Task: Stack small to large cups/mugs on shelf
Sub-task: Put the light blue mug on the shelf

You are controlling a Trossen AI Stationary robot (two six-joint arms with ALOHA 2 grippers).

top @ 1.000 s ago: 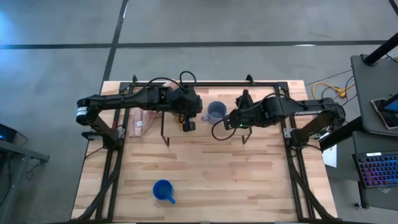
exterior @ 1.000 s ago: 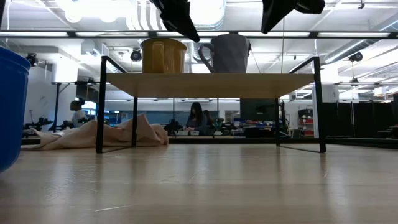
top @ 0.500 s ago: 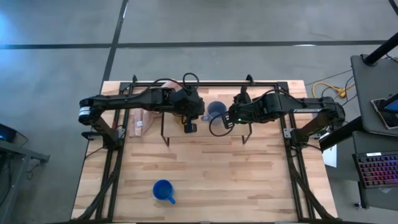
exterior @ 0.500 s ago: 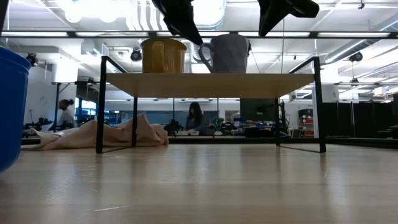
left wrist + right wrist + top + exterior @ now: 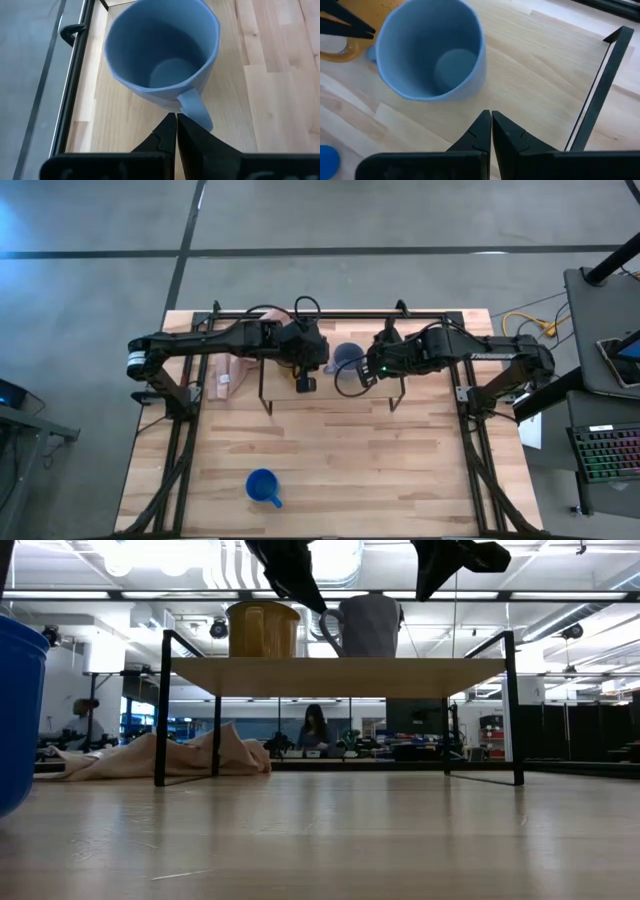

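Right now the pale grey-blue mug (image 5: 368,625) is standing upright on the shelf (image 5: 340,676), just beside the yellow-orange mug (image 5: 263,629). The left gripper (image 5: 176,131) is hovering on the handle side of that grey-blue mug, its fingers pressed together and gripping nothing. The right gripper (image 5: 490,126) is hanging on the mug's opposite side, likewise pinched closed and empty. The bright blue mug (image 5: 263,486) is sitting on the tabletop, well apart from the grey-blue mug and off the shelf.

The risk, I think, is crowding: with both closed tips this near the grey-blue mug, either one could be nudging it into the yellow-orange mug or off the plank's edge. Closed fingers also cannot take the rim without first spreading.
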